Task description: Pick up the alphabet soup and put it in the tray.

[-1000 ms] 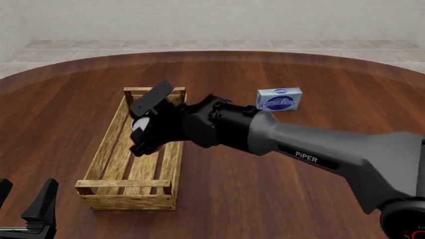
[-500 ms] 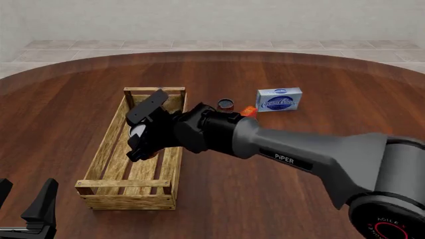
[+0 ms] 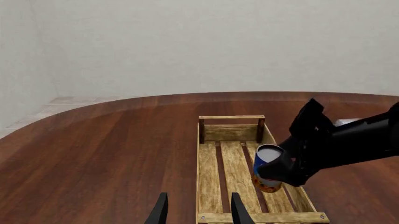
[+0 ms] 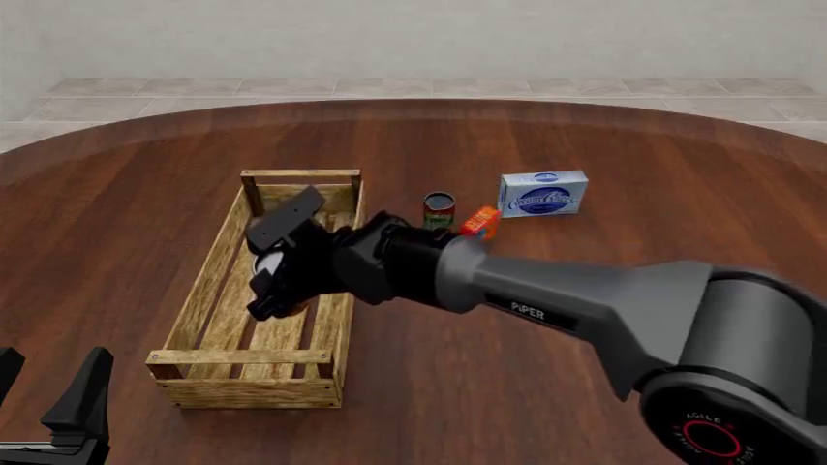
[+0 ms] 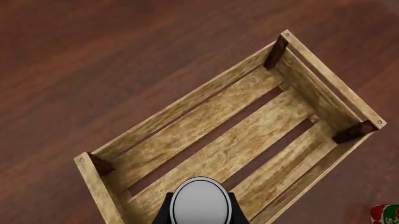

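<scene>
The right arm point(image 4: 582, 300) extends from the lower right of the front view, reaching forward and leftward across the table. Its wrist is angled downward. The right tool point(image 4: 275, 260) has both fingers closed against the sides of the can point(image 3: 267, 168), which sits tilted between them. The left tool point(image 4: 52, 407) rests low at the near left corner, its two fingers point(image 3: 240, 212) parted and holding nothing.

The right arm point(image 4: 568, 300) carries white lettering on its grey link — "PiPER" — in the front view. Its round base joint point(image 4: 704, 436) bears small white print around a red ring, too small to read. The blue-and-white box point(image 4: 543, 193) has blurred, unreadable lettering.
</scene>
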### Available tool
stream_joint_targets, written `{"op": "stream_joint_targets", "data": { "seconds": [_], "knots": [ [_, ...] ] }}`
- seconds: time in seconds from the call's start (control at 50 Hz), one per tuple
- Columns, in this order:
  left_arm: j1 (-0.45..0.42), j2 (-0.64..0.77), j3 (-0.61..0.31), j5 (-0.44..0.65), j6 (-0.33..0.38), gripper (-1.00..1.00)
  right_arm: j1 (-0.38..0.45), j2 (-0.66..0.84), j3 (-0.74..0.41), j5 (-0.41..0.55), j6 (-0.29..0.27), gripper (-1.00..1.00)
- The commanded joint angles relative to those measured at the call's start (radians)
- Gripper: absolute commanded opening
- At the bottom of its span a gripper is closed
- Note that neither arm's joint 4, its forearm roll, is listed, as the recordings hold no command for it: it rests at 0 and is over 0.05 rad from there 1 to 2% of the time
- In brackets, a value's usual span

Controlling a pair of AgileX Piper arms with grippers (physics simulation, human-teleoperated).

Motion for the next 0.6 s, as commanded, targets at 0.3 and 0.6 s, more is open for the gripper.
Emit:
{"op": "stream_joint_targets", "data": {
  "seconds": [0.3,0.6],
  "knots": [
    [0.002,-0.003,-0.001,0.002,0.0,1.0,-0.005,0.038,-0.004,-0.03,0.042,-1.0],
    [0.002,-0.003,-0.001,0.002,0.0,1.0,-0.004,0.045,-0.004,-0.033,0.045,-1.0]
  ]
}}
